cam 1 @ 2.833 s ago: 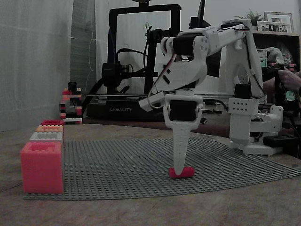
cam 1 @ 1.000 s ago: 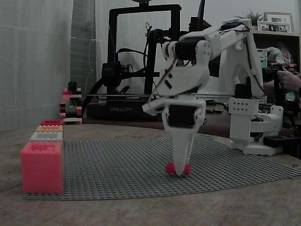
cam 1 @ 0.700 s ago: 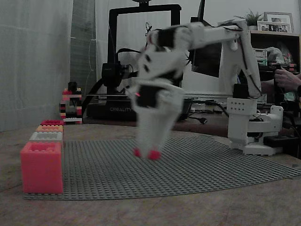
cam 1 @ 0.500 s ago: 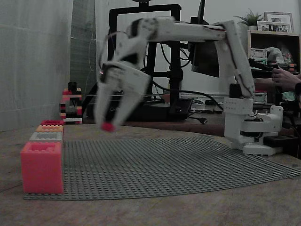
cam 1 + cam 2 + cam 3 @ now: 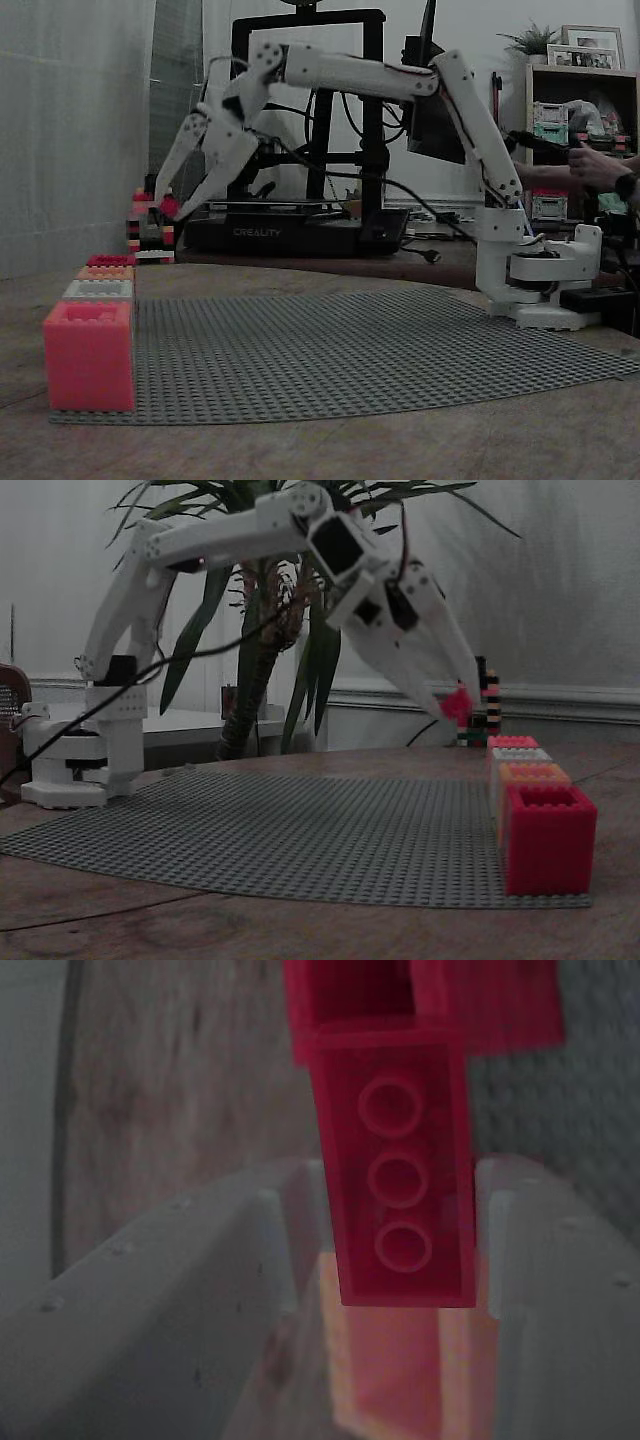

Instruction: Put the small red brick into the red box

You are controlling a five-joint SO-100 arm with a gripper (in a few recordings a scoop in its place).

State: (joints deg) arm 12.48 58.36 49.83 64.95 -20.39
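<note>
While above box row [image 5: 530, 775], tool [image 5: 458, 702] gripping small red brick [image 5: 398, 1172]

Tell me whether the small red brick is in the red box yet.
Not yet. The small red brick is clamped in the gripper, held in the air above the row of boxes; the red box sits below it.

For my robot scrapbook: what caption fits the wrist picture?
Pincer holds the small red brick above the red box.

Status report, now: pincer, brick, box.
Pincer shut on small red brick, held in the air. Above the row of boxes, not yet in the red box. Nothing in the way.
</note>
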